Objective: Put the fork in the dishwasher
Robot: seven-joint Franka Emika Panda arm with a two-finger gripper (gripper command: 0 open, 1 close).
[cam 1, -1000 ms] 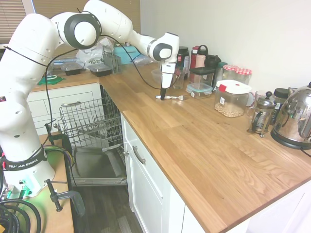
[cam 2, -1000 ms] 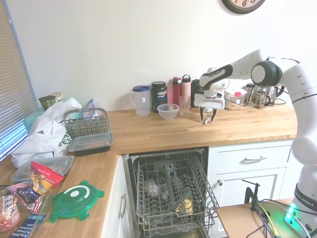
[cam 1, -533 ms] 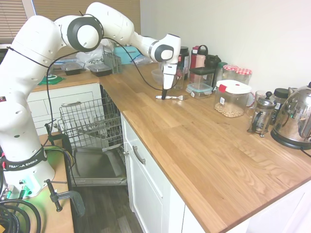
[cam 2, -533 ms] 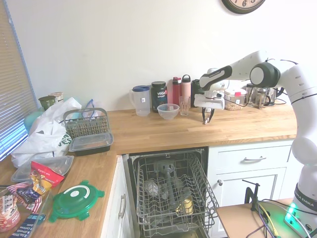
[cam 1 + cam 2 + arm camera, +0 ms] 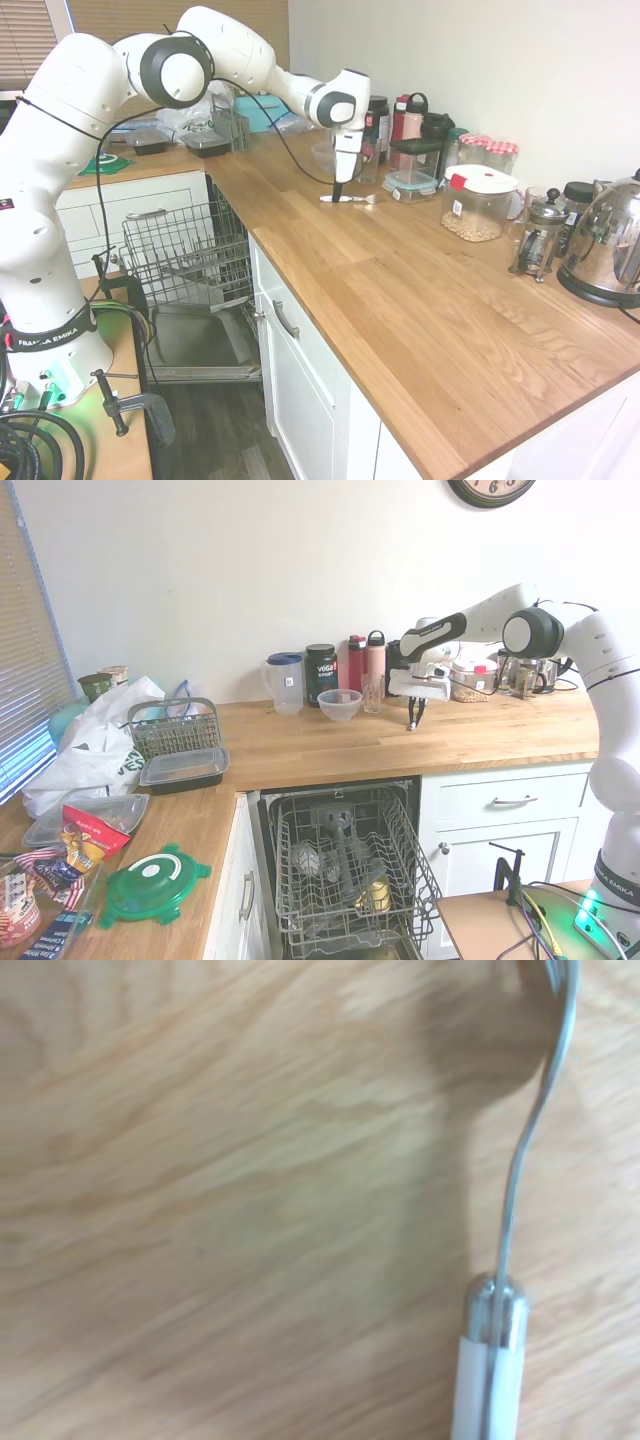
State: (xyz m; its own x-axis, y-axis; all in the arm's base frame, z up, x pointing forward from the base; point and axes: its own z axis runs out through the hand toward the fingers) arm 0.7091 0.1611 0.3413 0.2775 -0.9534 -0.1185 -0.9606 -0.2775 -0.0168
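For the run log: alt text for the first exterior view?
White Franka arm's gripper reaches straight down onto the handle end of the fork lying on the wooden countertop. To its left, the dishwasher is open, wire rack pulled out.

Plenty of open countertop (image 5: 420,290) at 6 o'clock from the fork (image 5: 352,199), nothing on it in the first exterior view. Toward 12 to 3 o'clock it's crowded: clear bowl (image 5: 340,704), bottles (image 5: 365,668), lidded container (image 5: 410,184), cereal tub (image 5: 477,203). The dishwasher (image 5: 350,865) rack sits pulled out, partly loaded.
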